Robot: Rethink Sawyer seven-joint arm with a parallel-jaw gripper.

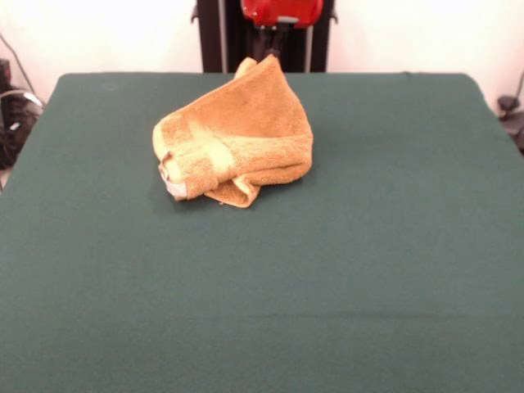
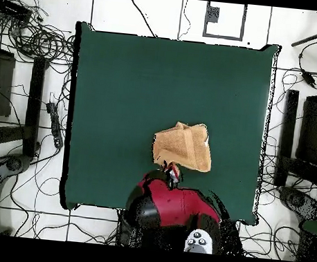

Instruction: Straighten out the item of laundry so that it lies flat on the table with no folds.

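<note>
The item of laundry [image 1: 246,135], an orange-tan terry towel, lies bunched and folded over itself on the far middle of the green table [image 1: 368,262]. One corner of it is pulled up into a peak that reaches the gripper [image 1: 271,51], which is shut on that corner below the red arm. A woven band and a small white tag [image 1: 174,185] show on the towel's low front-left fold. In the overhead view the towel [image 2: 184,146] sits on the table [image 2: 124,85] just above the gripper [image 2: 173,171] and the red arm.
Green cloth stretches wide on every side of the towel. Around the table, tangled cables [image 2: 38,38] and dark stands [image 2: 307,137] crowd the floor. Dark equipment [image 1: 12,115] sits off the table's left edge in the front view.
</note>
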